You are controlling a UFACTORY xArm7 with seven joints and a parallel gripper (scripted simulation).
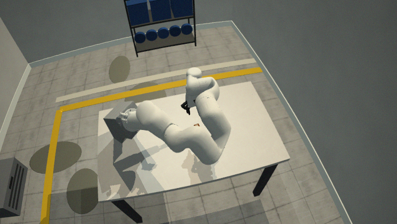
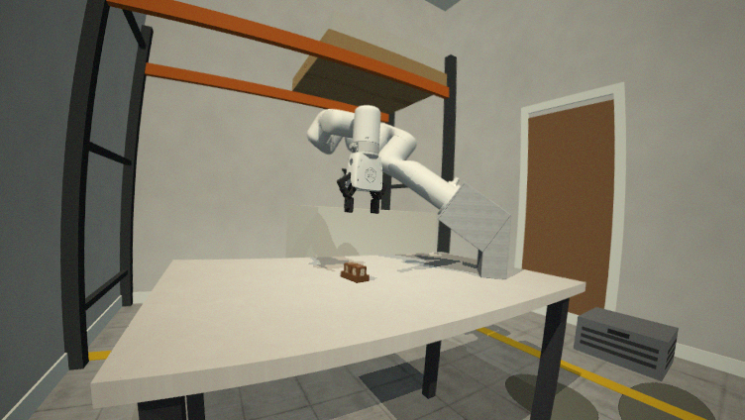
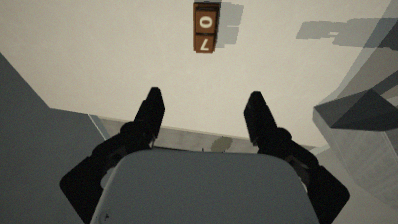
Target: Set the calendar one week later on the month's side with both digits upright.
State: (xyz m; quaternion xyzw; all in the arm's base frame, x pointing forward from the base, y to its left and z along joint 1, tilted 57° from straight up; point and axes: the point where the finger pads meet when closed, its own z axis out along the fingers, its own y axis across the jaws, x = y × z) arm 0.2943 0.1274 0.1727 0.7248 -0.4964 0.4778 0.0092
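Our gripper (image 1: 186, 108) (image 2: 361, 206) (image 3: 205, 100) hangs wide and unladen above the bench (image 1: 249, 125) (image 2: 261, 313) (image 3: 100, 55) — a skewed descent could clip both cubes (image 2: 356, 269) (image 3: 205, 31) and tip them.

1. Wrist view: you can read a white 0 on one brown cube (image 3: 205, 22) of the calendar (image 1: 196, 125) (image 2: 355, 272) (image 3: 195, 30).
2. Same view: you can read a white 7, upside down in the picture, on the adjoining cube (image 3: 204, 45).
3. Exterior view: you get small pale digits on the calendar, apparently 1, 6 and 8 from picture left; the 1 is faint.
4. Gripper housing (image 2: 366, 171): you see a round mark, too small to read.
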